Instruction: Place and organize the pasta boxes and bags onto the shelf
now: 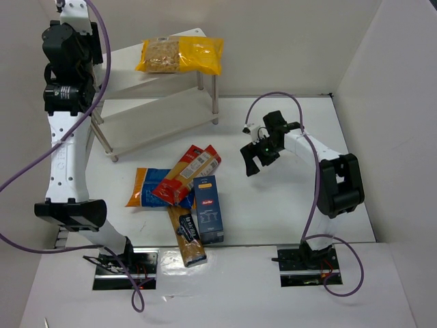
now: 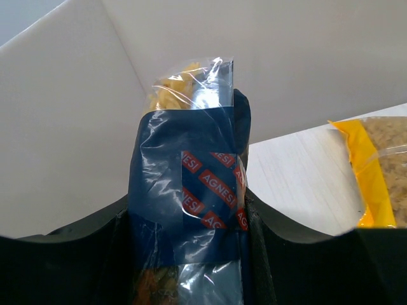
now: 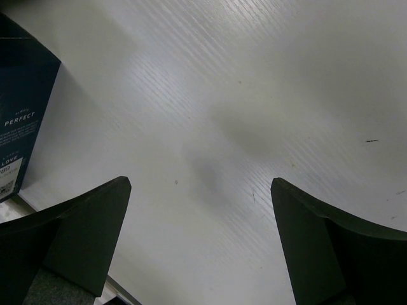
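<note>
Pasta shows through the clear crinkly plastic bag with a dark blue label (image 2: 191, 190), which is clamped in the left gripper (image 2: 187, 219) high by the left end of the white two-tier shelf (image 1: 157, 119). A bright yellow bag with a clear end (image 1: 181, 55) lies on the shelf's top board. In front of the shelf, a long red-orange box (image 1: 184, 174), a flat orange-and-blue bag (image 1: 143, 186), a dark blue box (image 1: 208, 208) and a long tan-and-dark box (image 1: 188, 236) lie heaped together on the white table (image 1: 273, 205). The right gripper (image 3: 200, 184) hangs wide open, holding nothing, above the table to the right of the shelf.
</note>
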Motion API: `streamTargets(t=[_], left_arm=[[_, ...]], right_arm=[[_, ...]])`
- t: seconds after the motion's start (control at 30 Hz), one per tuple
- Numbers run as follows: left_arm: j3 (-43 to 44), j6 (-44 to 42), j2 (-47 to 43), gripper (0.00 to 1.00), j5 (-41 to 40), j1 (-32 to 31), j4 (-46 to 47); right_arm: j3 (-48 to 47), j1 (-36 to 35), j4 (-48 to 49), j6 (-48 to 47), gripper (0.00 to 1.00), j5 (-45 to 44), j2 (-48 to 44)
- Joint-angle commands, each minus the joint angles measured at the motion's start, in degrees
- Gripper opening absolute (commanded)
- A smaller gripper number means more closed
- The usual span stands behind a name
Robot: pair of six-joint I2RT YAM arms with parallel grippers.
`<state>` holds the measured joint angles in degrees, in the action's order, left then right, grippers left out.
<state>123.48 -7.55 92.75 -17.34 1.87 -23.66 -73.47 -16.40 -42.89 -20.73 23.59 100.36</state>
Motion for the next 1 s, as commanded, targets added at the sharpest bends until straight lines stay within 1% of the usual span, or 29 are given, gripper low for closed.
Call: streamTargets(t=[0.0,0.1,0.27,0.33,0.4,0.47,0.5,0.53,0.57,0.6,0.73,0.77,0.87,0.97], left_arm=[[0.1,-2.6,-2.4,0.00,-2.8,0.4,14.5],[-2.4,-4.7,-1.8,0.00,-3.6,0.4,16.6],[-9.0,-7.2,-1.8,0.00,-4.2,0.4,19.7],[-10.9,-8.9,-1.8,0.00,-4.2,-0.2,20.2],[-14.7,-11.6,-1.8,0.00,-4.2,-1.9,21.0],[-17.9,-13.8,-3.7,0.00,-4.2,-2.9,22.6],[-21.8,-16.0,-4.3,0.00,-4.7,-4.1,23.8],[-23.8,-17.1,-5.8,0.00,-4.7,-4.6,24.5],[-25.7,-18.2,-6.6,0.00,-4.7,-5.1,24.5],[-29.9,-19.9,-8.6,0.00,-4.7,-5.6,24.5],[-38.2,-24.6,-14.0,0.00,-3.2,-8.8,25.2],[-42.0,-25.5,-15.0,0.00,-2.7,-8.8,24.6],[-47.8,-28.0,-19.6,0.00,-0.9,-9.3,23.0],[-51.9,-31.2,-21.8,0.00,-0.3,-9.3,22.4]], right_arm=[[0.3,0.0,1.1,-0.9,1.00,1.7,0.5],[0.3,0.0,1.1,-1.4,1.00,1.7,0.5],[0.3,0.0,1.1,-1.4,1.00,2.8,0.5],[0.3,0.0,0.6,-1.9,1.00,2.8,0.5],[0.3,0.0,0.6,-1.9,1.00,2.8,0.5],[0.3,0.0,0.6,-2.5,1.00,2.8,1.0],[0.3,0.0,0.6,-2.5,1.00,2.8,1.0],[0.3,0.0,0.1,-2.5,1.00,2.8,1.0],[0.3,0.0,0.1,-2.5,1.00,2.8,1.0],[0.3,0.0,0.1,-2.5,1.00,2.8,1.5],[-0.2,0.0,0.1,-2.5,1.00,3.3,2.0],[-0.2,0.0,-0.4,-2.5,1.00,3.3,2.0],[-0.7,0.0,-1.0,-2.5,1.00,3.8,2.0],[-0.7,0.0,-1.0,-3.0,1.00,3.8,2.0]])
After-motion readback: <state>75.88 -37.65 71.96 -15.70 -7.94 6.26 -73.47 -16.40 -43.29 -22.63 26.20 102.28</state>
